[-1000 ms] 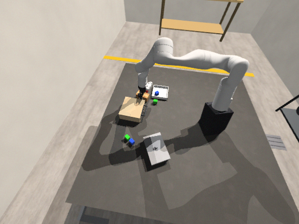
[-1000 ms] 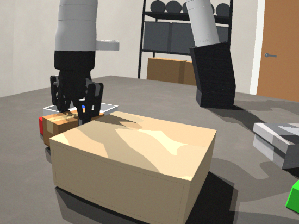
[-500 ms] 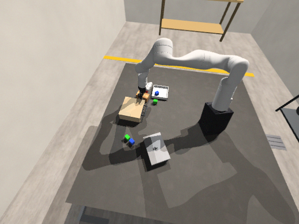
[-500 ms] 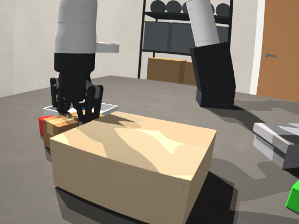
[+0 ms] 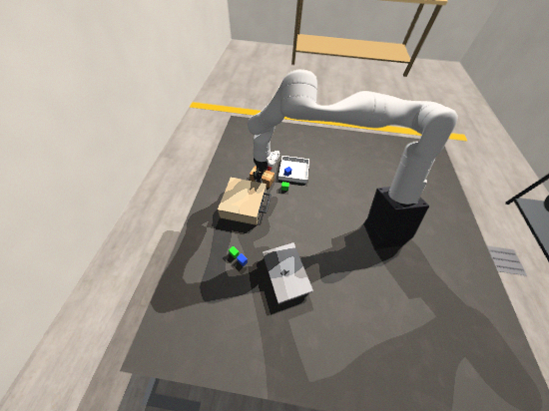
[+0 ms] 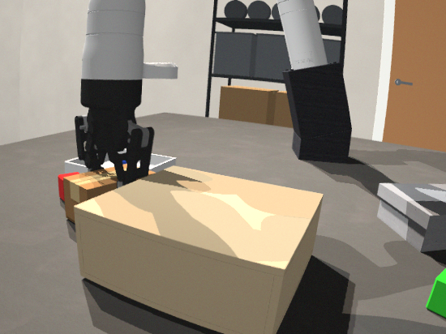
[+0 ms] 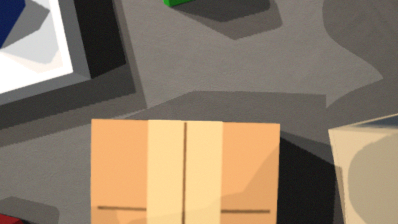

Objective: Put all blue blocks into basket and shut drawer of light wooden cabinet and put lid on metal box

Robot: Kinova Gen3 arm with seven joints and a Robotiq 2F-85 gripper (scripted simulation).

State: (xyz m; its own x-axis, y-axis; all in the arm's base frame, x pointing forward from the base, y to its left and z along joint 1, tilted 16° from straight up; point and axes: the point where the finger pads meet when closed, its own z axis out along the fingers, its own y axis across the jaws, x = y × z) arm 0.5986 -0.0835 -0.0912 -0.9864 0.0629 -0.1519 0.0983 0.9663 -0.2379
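From the top camera's near side, you have the lidded metal box [image 5: 297, 283] [image 6: 438, 237], then a blue block [image 5: 242, 259] beside a green one. Beyond stands the wooden cabinet [image 5: 242, 199] [image 6: 182, 261] [image 7: 372, 185]. Next to it, your gripper [image 5: 259, 176] [image 6: 113, 173] is partly open, its fingers closed on the cardboard box [image 5: 269, 178] [image 6: 91, 188] [image 7: 185, 170]. Farther back, the white basket [image 5: 294, 181] [image 6: 170, 160] [image 7: 81, 75] has another blue block [image 5: 287, 171] [image 6: 124, 162] [image 7: 7, 20] inside.

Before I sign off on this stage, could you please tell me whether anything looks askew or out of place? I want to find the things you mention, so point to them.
Nothing looks spilled or damaged. The one oddity: a blue block [image 5: 242, 259] lies on the dark mat [image 5: 349, 336] beside a green one [image 5: 234, 252], though blue blocks belong in the basket [image 5: 301, 179] [image 6: 164, 164] [image 7: 82, 45].
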